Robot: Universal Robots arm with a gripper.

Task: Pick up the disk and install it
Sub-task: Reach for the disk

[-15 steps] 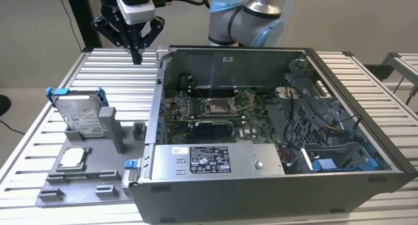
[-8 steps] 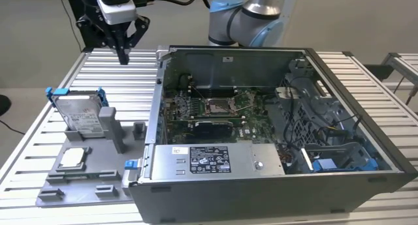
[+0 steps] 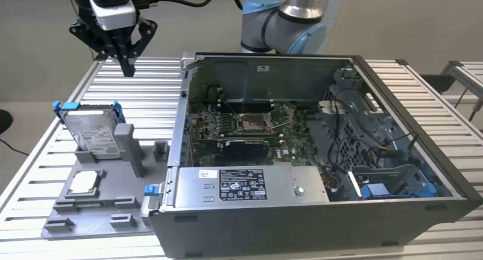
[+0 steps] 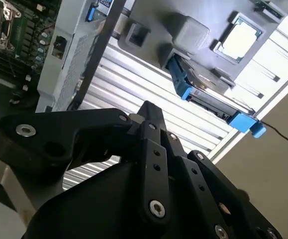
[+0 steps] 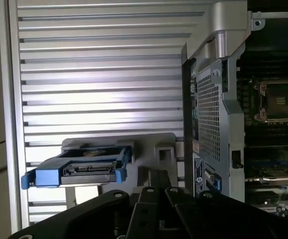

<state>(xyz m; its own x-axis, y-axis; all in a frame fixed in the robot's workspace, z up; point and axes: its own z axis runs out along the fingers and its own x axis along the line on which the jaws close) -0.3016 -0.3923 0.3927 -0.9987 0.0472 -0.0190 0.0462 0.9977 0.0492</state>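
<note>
plain pale wall (image 3: 400,17) behind a slatted metal table (image 3: 102,85)

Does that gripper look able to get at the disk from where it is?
Probably yes. The gripper hangs above the table, apart from the disk, which stands on edge in its grey holder with its blue top edge bare. Nothing lies between them; the case sits to the exterior view's right.

Blue-framed disk (image 4: 214,102) in grey holder (image 4: 187,31)

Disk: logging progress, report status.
Claw shut, empty, apart from disk. Disk propped in grey holder, untouched. Nothing in between.
</note>
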